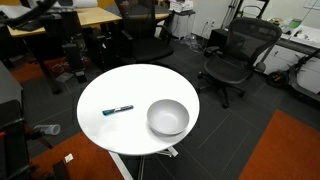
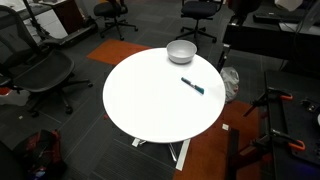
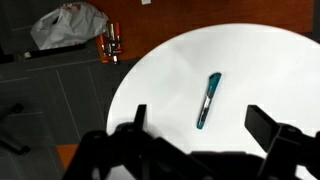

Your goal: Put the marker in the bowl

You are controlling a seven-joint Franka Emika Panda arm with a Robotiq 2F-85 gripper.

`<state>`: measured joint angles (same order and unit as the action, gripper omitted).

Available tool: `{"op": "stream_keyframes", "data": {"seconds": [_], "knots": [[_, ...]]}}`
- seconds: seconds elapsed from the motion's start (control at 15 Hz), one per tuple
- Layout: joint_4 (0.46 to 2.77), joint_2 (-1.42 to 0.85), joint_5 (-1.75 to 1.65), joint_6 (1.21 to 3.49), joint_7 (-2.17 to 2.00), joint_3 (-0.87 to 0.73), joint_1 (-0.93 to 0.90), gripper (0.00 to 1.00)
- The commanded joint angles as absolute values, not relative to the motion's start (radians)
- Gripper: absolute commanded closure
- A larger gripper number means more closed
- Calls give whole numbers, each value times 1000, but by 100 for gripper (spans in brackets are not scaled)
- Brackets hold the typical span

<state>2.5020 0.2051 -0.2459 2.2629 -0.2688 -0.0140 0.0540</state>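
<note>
The marker (image 3: 208, 100) lies flat on the round white table (image 3: 250, 60), dark with teal ends; it also shows in both exterior views (image 1: 118, 110) (image 2: 192, 86). The pale bowl (image 1: 168, 118) (image 2: 181, 51) stands empty near the table's edge, a short way from the marker; it is out of the wrist view. My gripper (image 3: 202, 114) shows in the wrist view and both exterior views. It is open and empty, hovering well above the table, with the marker between its two dark fingers in the wrist view.
Black office chairs (image 1: 232, 60) (image 2: 40, 70) stand around the table. A white plastic bag (image 3: 70, 25) and a small red object (image 3: 112, 45) lie on the floor beside the table. Orange carpet (image 1: 290, 150) lies past the table's edge.
</note>
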Motion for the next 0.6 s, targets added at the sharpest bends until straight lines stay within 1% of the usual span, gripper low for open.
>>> {"op": "stream_keyframes", "data": {"seconds": [0.0, 0.2, 0.53], "knots": [[2561, 182, -280, 2407, -443, 21, 70, 0], [2573, 122, -305, 2506, -517, 23, 80, 0], [2533, 1, -339, 2602, -524, -9, 89, 0]]}}
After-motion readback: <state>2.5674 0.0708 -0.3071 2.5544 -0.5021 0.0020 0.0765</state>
